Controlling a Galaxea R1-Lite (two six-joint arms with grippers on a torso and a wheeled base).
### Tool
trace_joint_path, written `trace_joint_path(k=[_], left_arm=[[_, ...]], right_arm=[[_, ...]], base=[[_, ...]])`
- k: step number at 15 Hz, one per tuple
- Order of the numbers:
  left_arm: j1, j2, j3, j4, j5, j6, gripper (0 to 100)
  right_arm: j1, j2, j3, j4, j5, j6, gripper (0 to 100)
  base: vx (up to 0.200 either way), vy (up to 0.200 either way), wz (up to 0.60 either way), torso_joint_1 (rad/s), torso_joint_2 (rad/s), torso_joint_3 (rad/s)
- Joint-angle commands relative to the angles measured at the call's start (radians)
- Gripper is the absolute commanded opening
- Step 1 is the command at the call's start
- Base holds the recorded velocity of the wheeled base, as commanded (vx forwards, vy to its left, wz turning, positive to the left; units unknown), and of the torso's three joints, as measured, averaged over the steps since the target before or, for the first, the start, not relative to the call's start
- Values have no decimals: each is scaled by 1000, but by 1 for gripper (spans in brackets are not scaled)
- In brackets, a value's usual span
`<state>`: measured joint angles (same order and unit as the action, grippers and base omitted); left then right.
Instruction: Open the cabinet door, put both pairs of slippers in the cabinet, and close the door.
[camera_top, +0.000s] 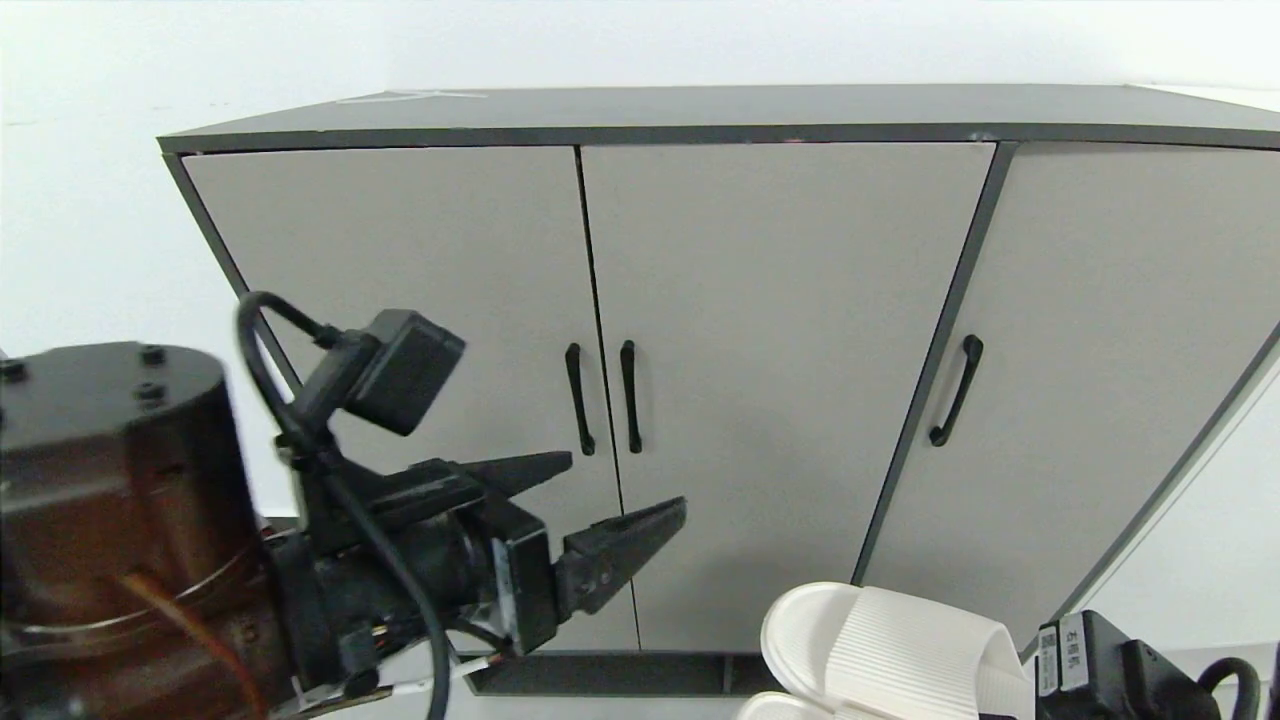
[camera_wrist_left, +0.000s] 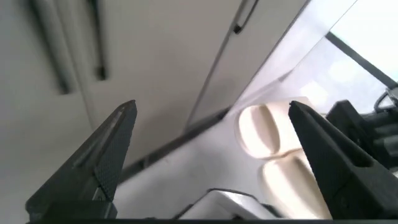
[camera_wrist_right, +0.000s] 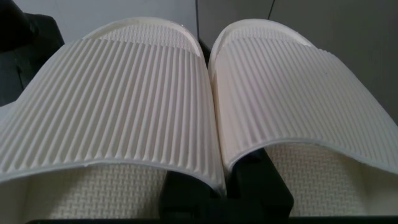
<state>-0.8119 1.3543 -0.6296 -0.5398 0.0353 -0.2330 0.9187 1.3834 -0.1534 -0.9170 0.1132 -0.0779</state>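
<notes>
Three doors of the cabinet (camera_top: 780, 300), all shut, show in the head view. My right wrist view gives instead the two white slippers (camera_wrist_right: 124, 93) side by side, touching along their inner edges. My right fingers (camera_wrist_right: 255, 199), dark under the straps, pinch this pair low before the cabinet. My left fingers (camera_top: 620, 535) are spread wide, holding nothing, near the middle handles (camera_top: 630, 395).
</notes>
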Motion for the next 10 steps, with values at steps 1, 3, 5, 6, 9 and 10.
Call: trace_joint_path(k=[1, 3, 5, 6, 9, 10], left_arm=[[11, 157, -88, 3, -28, -20, 100], [34, 197, -128, 4, -32, -19, 100], [86, 240, -167, 3, -34, -17, 100], [109, 253, -176, 3, -38, -14, 100], [157, 276, -202, 1, -41, -12, 100], [160, 287, -208, 0, -41, -12, 100]], right_arm=[[-3, 3, 0, 1, 0, -2, 0], [-4, 2, -6, 0, 0, 0, 0], [-9, 0, -8, 0, 0, -2, 0], [-11, 0, -8, 1, 0, -2, 0], [-12, 2, -8, 0, 0, -2, 0], [-12, 2, -11, 0, 0, -2, 0]], base=[[0, 0, 0, 0, 0, 0], [0, 0, 0, 0, 0, 0], [0, 0, 0, 0, 0, 0], [0, 0, 0, 0, 0, 0], [0, 0, 0, 0, 0, 0], [0, 0, 0, 0, 0, 0]])
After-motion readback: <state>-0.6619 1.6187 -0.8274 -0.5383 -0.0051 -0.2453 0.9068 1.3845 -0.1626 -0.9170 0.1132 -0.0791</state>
